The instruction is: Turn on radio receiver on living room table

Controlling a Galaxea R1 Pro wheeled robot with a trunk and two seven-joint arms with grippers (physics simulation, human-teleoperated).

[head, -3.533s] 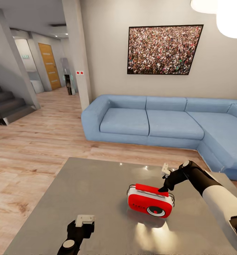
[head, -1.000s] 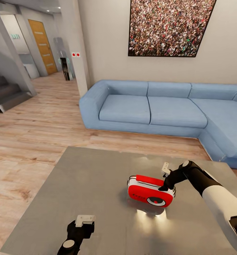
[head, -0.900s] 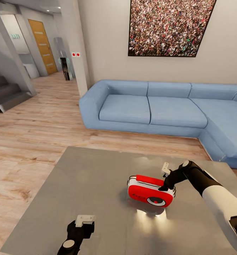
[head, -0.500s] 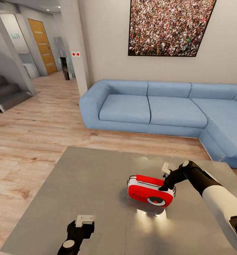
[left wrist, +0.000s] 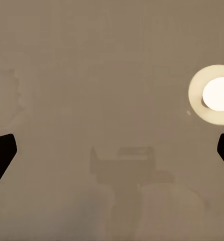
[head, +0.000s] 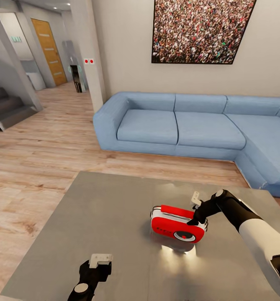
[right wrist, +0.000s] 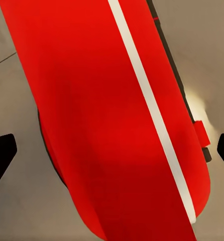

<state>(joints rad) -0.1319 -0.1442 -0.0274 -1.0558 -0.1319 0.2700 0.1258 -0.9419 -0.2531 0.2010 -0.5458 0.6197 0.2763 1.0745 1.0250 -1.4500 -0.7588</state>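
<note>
The red radio receiver (head: 178,228) stands on the glossy grey table (head: 114,217), right of the middle, with its round dial facing me. My right gripper (head: 194,211) hangs over the radio's right end, open, one dark finger down by the red handle and the gripper's white bracket raised. In the right wrist view the radio's red top with its white rim (right wrist: 107,125) lies between the wide-spread fingertips (right wrist: 1,150). My left gripper (head: 99,261) hovers open over the table's near edge; its wrist view (left wrist: 112,150) looks down on the bare reflective top.
A long light-blue corner sofa (head: 181,129) runs behind the table and along the right. The crowd picture (head: 202,31) hangs on the beige wall. Wood floor (head: 35,167) spreads to the left, toward stairs (head: 6,108) and an orange door (head: 47,50).
The head view has shifted a little, so the room sits slightly differently in the picture. Both arms and the radio stand as before.
</note>
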